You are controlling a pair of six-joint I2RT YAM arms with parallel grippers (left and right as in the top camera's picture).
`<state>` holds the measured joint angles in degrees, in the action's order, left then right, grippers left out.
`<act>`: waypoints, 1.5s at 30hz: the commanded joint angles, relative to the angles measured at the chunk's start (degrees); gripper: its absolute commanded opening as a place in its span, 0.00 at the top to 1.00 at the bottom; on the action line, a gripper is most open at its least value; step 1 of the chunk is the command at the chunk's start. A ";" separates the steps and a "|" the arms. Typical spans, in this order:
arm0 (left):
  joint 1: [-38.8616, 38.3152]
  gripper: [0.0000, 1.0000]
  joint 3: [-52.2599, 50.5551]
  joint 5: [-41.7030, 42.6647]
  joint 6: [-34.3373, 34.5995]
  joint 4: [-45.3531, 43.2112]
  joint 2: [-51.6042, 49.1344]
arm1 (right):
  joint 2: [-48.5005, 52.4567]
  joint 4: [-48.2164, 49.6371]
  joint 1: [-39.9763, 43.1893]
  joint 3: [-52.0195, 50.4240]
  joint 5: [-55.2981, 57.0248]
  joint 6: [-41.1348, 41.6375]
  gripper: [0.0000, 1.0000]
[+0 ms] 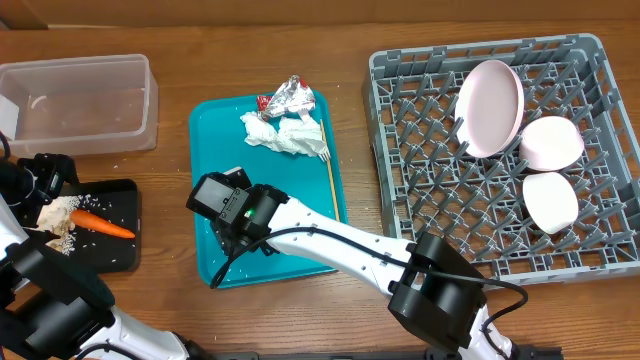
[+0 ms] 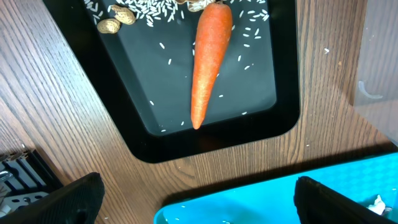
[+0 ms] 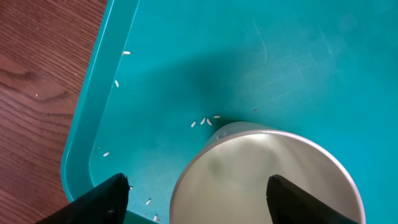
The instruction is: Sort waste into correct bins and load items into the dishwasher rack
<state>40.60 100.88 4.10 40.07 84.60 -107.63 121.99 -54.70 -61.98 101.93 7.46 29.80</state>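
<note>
As left gripper (image 2: 198,200) gapes and right gripper (image 3: 198,201) closes, a tapered orange carrot (image 1: 102,226) lies lower left in a shallow black tray (image 1: 124,198).

The orange carrot (image 1: 102,226) lies flat in the black tray (image 1: 118,255). Beige food bits (image 1: 58,212) and white rice are by its fat end. The clear tub (image 1: 90,105) sits just behind that tray. The crumpled white napkins (image 1: 285,135) and the red-and-silver wrapper (image 1: 288,97) touch each other at the far end of the teal tray (image 1: 230,140). The yellow-handled fork (image 1: 329,175) lies along its right side. The white cup (image 3: 267,174) sits on its near part. In the big grey rack (image 1: 480,52), 1 plate (image 1: 490,107) leans on its edge, with 2 bowls (image 1: 551,142) to its right.
</note>
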 commanded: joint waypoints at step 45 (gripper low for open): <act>-0.48 0.00 0.74 0.39 -0.87 -2.43 -0.37 | -13.33 -34.86 34.67 12.96 -8.15 6.47 0.08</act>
<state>40.49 100.88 4.27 40.05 82.24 -107.63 112.62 -89.34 -27.62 113.38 0.80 35.22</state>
